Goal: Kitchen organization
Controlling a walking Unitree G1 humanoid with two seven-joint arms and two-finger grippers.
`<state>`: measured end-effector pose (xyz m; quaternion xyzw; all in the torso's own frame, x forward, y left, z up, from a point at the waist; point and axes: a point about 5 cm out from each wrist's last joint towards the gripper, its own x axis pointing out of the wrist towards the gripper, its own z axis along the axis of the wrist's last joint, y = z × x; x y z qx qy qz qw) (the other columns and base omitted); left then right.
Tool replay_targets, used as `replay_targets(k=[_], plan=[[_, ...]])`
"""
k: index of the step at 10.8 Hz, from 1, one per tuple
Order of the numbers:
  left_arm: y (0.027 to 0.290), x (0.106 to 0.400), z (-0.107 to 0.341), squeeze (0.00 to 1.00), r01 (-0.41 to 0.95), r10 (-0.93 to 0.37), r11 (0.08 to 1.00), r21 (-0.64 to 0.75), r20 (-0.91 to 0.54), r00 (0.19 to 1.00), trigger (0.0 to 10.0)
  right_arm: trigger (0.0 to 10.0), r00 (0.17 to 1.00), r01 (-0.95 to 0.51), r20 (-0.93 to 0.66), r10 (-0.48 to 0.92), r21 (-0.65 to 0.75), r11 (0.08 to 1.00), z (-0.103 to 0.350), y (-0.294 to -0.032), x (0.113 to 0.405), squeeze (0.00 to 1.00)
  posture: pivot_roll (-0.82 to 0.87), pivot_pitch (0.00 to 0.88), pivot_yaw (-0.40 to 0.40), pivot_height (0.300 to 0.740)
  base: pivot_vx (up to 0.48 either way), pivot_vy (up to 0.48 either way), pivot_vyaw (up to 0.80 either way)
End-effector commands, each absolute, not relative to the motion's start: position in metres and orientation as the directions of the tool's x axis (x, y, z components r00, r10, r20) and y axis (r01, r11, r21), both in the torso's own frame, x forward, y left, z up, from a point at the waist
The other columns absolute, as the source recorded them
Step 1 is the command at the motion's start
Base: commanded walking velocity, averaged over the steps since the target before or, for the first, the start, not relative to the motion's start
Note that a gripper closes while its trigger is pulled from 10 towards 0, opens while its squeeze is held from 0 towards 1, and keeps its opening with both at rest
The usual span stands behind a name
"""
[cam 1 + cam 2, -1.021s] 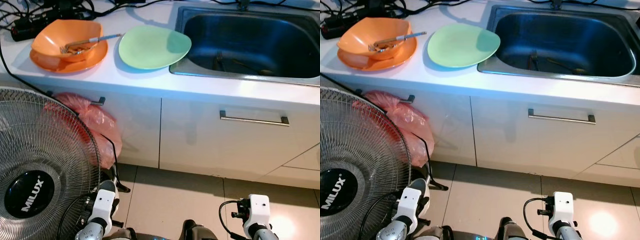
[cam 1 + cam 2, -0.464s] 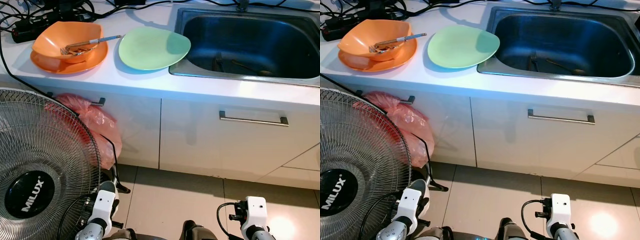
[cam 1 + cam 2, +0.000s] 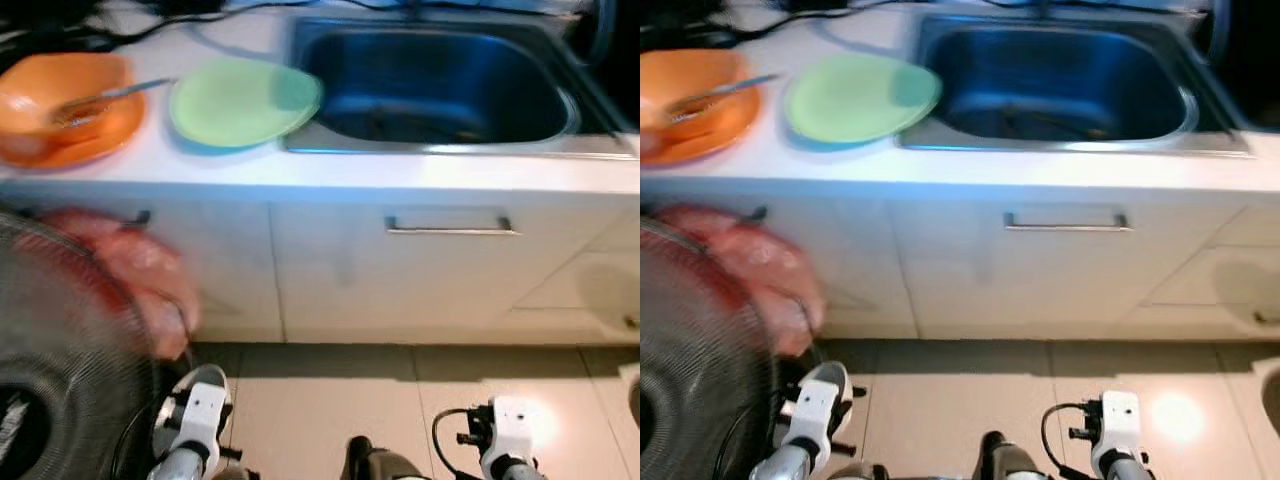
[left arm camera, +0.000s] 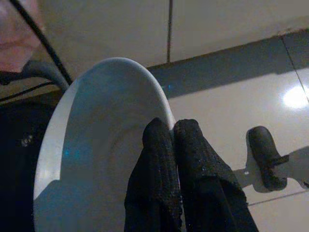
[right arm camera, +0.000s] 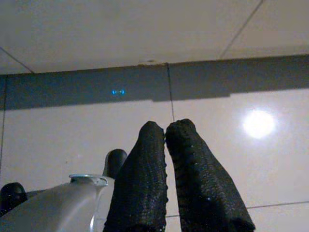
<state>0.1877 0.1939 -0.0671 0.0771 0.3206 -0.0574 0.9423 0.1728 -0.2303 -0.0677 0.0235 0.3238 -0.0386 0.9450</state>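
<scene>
Left gripper (image 4: 171,126): low at the robot's left side, above the tiled floor (image 3: 330,400) – its two black fingers are pressed together over the rim of a white bowl (image 4: 96,159), pinching it.
White bowl: held on edge at the left gripper, hollow side toward the wrist camera; behind it lie a dark cable and a bit of the pink plastic bag (image 3: 130,270).
Right gripper (image 5: 165,128): low at the robot's right side, fingers closed against each other with nothing between them, pointing down at the glossy floor tiles and a dark strip along the cabinet base.
Counter (image 3: 330,170): white, ahead of the robot (the head views are blurred).
Orange bowl (image 3: 55,95): at the left end of the counter, resting on an orange plate (image 3: 75,145), with a utensil (image 3: 115,95) lying across it.
Green plate (image 3: 240,100): just beside the orange pair, its right edge overlapping the rim of the sink (image 3: 580,105).
Sink: steel – some cutlery lies in the basin, too blurred to name.
Cabinets: white fronts under the counter; one has a metal bar handle (image 3: 450,228) below the sink.
Pink plastic bag: hangs from a handle under the left part of the counter.
Fan (image 3: 60,380): wire grille at the lower left, in front of the bag.
</scene>
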Motion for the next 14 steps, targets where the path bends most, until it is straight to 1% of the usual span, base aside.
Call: replay_targets(k=[1, 10, 14], plan=[[0.1971, 0.1797, -0.0712, 0.0, 0.15, -0.042, 0.982, 0.118, -0.635, 0.772, 10.0, 10.0, 0.774, 0.091, -0.631, -0.063, 0.013, 0.996, -0.0699, -0.2314, 0.1693, 0.0, 0.03, 0.186, 0.019, 0.74, 0.0, -0.375, 0.0], [0.1967, 0.1836, -0.0693, 0.0, 0.137, -0.033, 0.983, 0.119, -0.625, 0.78, 10.0, 10.0, 0.767, 0.093, -0.638, -0.07, 0.003, 0.996, -0.0698, -0.2336, 0.1697, 0.0, 0.03, 0.19, 0.014, 0.74, 0.0, -0.335, 0.0], [0.1947, 0.1864, -0.0682, 0.0, 0.121, -0.033, 0.987, 0.102, -0.616, 0.787, 10.0, 10.0, 0.763, 0.094, -0.643, -0.072, 0.0, 0.996, -0.0698, -0.235, 0.1699, 0.0, 0.03, 0.184, 0.012, 0.74, 0.0, 0.0, 0.0]])
